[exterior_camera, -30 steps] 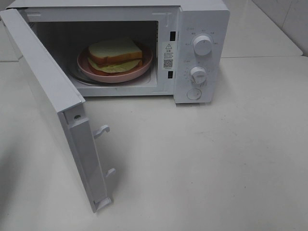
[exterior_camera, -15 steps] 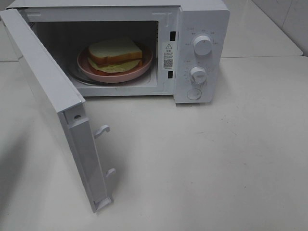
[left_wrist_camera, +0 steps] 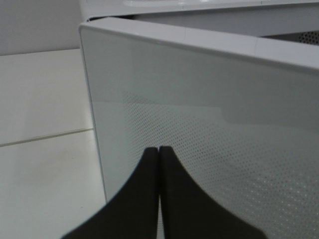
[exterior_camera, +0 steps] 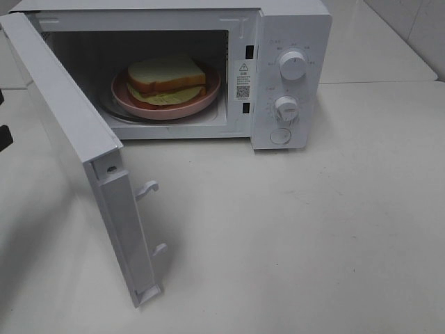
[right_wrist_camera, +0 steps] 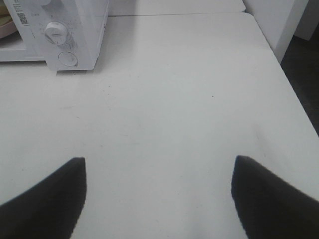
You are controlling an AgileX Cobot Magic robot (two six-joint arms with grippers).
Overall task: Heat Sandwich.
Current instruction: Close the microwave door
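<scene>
The sandwich [exterior_camera: 165,76] lies on a round pink plate [exterior_camera: 206,94] inside the white microwave [exterior_camera: 292,28]. Its door [exterior_camera: 69,125] stands swung wide open to the left. My left gripper [left_wrist_camera: 158,149] is shut with nothing in it. Its tips sit close to the outer face of the door [left_wrist_camera: 199,99], toward that face's hinge edge; whether they touch it I cannot tell. A dark bit of the left arm [exterior_camera: 3,136] shows at the left edge of the exterior high view. My right gripper [right_wrist_camera: 158,162] hangs open and empty over the bare table, right of the microwave, outside the exterior high view.
The control panel carries two knobs [exterior_camera: 292,64] [exterior_camera: 286,106] and a round button [exterior_camera: 279,136]. The door's latch hooks [exterior_camera: 148,188] stick out from its inner edge. The white table [exterior_camera: 313,229] ends at an edge [right_wrist_camera: 299,114] on the right, with a white wall beyond.
A dark part of the left arm has come into sight at the left edge of the exterior high view. The door, plate and sandwich have not moved.
</scene>
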